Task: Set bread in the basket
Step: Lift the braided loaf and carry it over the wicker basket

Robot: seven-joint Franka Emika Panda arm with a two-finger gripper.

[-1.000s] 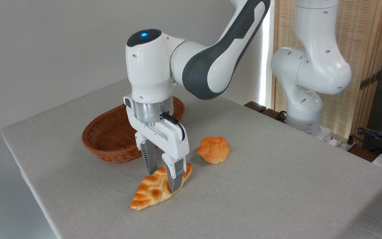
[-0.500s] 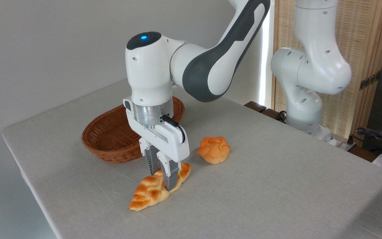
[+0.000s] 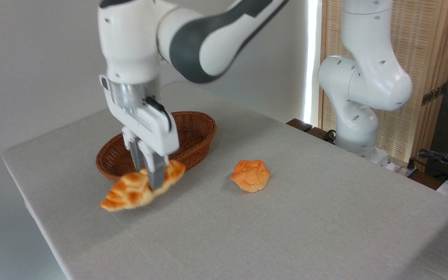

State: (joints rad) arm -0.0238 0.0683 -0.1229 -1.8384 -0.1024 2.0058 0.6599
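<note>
We note a small orange knotted bun (image 3: 250, 175) alone on the grey table (image 3: 325, 217); slatted wooden screen (image 3: 430, 58) behind.

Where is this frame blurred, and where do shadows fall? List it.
Camera view: motion blur smears the hand and the braided bread it grips; the basket, the round bun and the table stay sharp. Soft, even light; a faint shadow under the bun, a dimmer one below the loaf.

bread (image 3: 132, 189) lifted off table, claw (image 3: 148, 179) moved basketward
</note>
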